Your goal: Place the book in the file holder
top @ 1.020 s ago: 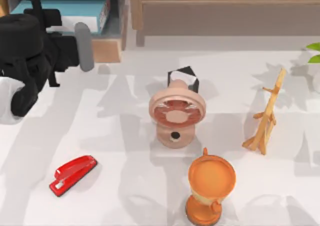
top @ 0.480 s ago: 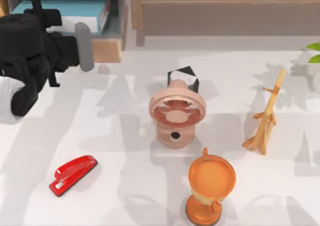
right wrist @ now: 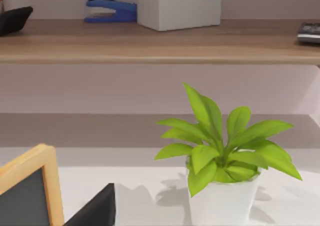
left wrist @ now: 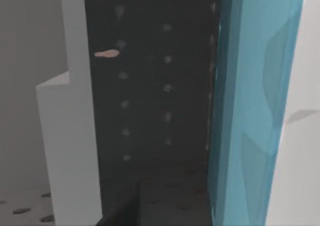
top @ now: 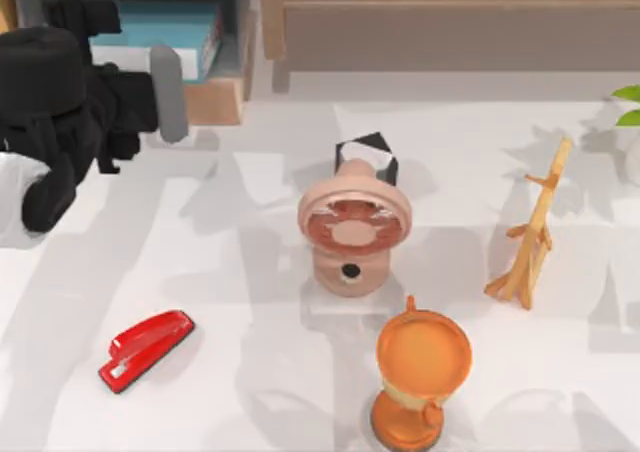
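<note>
The book (top: 165,27) is lying inside the file holder (top: 215,97) at the far left corner of the bench (top: 250,302), its teal cover facing up and its white edge toward the front. The left arm is reaching over the holder's front, and the left pincer (top: 85,17) is sitting over the book's left part, hiding it. From above I cannot tell how far the pincer is open or whether it is gripping anything. In the left wrist view a teal face of the book (left wrist: 255,106) is running alongside a dark dotted surface and a pale grey wall (left wrist: 75,116).

Around the bench, a pink fan (top: 352,227) is standing at the middle with a small black-and-white block (top: 368,154) just behind it. A red stapler (top: 145,349) is lying near the front left, an orange trophy cup (top: 422,377) is standing at the front, and a wooden easel (top: 532,232) is leaning at the right. A long wooden shelf (top: 450,17) is running along the back. The right wrist view is showing a potted plant (right wrist: 225,156) before the shelf (right wrist: 160,46).

Compared with half a second ago, the pincer is sitting slightly further left, and the book no longer shows to the left of it.
</note>
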